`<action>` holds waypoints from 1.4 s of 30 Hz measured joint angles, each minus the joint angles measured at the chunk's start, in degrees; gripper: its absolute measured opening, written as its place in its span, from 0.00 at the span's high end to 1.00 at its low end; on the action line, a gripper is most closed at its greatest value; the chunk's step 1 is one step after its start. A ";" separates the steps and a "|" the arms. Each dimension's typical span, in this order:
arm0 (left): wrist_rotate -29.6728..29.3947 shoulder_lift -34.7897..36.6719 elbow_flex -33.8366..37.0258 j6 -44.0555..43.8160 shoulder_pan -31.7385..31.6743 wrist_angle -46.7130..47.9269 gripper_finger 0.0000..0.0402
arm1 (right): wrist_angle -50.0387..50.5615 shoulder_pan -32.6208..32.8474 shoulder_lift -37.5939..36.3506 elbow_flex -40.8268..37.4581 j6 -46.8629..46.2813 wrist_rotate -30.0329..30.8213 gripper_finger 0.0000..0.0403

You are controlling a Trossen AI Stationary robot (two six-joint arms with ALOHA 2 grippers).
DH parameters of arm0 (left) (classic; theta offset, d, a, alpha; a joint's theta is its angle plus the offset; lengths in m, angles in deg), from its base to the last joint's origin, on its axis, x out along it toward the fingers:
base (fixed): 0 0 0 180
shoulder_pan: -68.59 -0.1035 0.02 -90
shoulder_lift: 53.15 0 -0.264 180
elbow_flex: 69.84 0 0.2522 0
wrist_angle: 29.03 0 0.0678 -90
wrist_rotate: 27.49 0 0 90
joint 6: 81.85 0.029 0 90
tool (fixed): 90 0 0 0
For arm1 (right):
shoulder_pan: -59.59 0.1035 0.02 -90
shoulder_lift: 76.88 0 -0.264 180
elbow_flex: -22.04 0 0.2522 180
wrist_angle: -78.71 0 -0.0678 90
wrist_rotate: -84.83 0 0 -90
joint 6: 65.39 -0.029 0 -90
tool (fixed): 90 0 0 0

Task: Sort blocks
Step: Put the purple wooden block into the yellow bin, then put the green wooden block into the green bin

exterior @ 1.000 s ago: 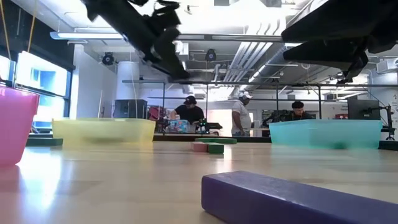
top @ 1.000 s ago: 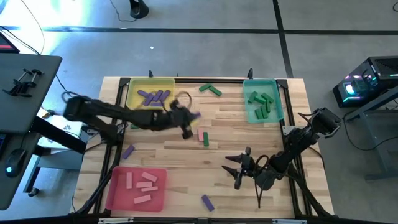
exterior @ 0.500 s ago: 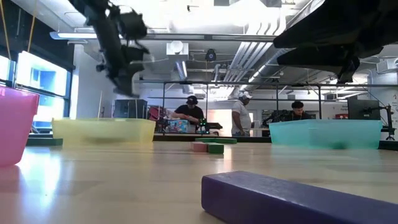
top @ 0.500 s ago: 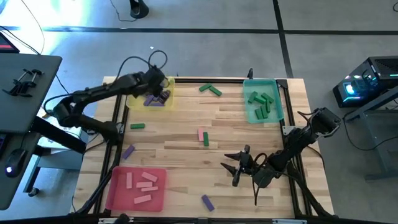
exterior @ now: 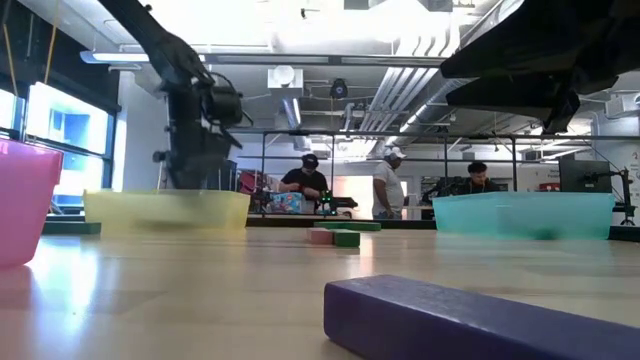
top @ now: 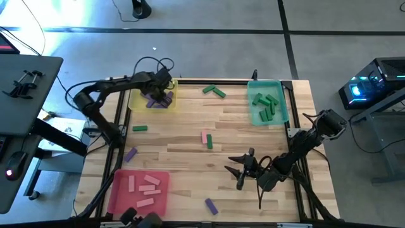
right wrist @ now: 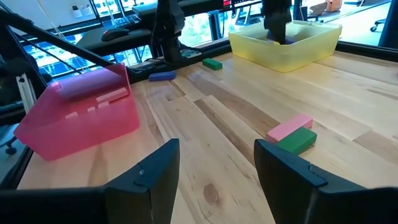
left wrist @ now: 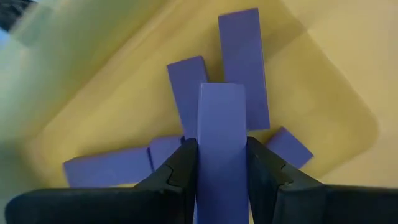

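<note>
My left gripper (top: 166, 90) is down over the yellow tray (top: 138, 101), shut on a purple block (left wrist: 221, 124). Several purple blocks (left wrist: 242, 62) lie beneath it on the tray floor. My right gripper (top: 243, 170) waits open above the table's near right part, touching nothing. Green blocks (top: 266, 104) lie in the teal tray (top: 254, 118), and pink blocks (top: 144, 187) in the red tray (top: 120, 201). Loose on the table are a pink and green pair (top: 207, 139), two green blocks (top: 214, 91), one green (top: 140, 128) and two purple blocks (top: 130, 154), (top: 211, 206). My left gripper pinches the purple block by its two long sides (left wrist: 202, 155) between its two fingers. It comes from above, pointing down into the tray. The block lies along the fingers, and its free end (left wrist: 221, 93) sticks out past the fingertips over the other purple blocks. Whether that end touches them, I cannot tell.
The low view shows a purple block (exterior: 480, 320) close up, with the pink and green pair (exterior: 335, 237) farther back. People stand in the room beyond the table. Bare wood (top: 253, 142) lies between the trays.
My left gripper has carried the purple block from the table's middle toward the far left corner. It then came down into the yellow tray, still shut on the block. The right arm has kept still.
</note>
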 joint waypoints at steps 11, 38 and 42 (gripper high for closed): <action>0.02 -4.33 -0.10 -1.15 0.02 -2.27 0.76 | 0.20 0.01 0.00 0.00 -0.07 -0.20 0.52; -0.22 20.34 0.00 -0.95 13.78 -11.59 0.43 | 0.93 0.01 0.02 0.00 -0.99 -0.04 0.52; -0.47 24.12 0.00 1.15 25.32 -18.24 0.43 | 0.97 0.01 0.02 0.00 -1.40 0.19 0.52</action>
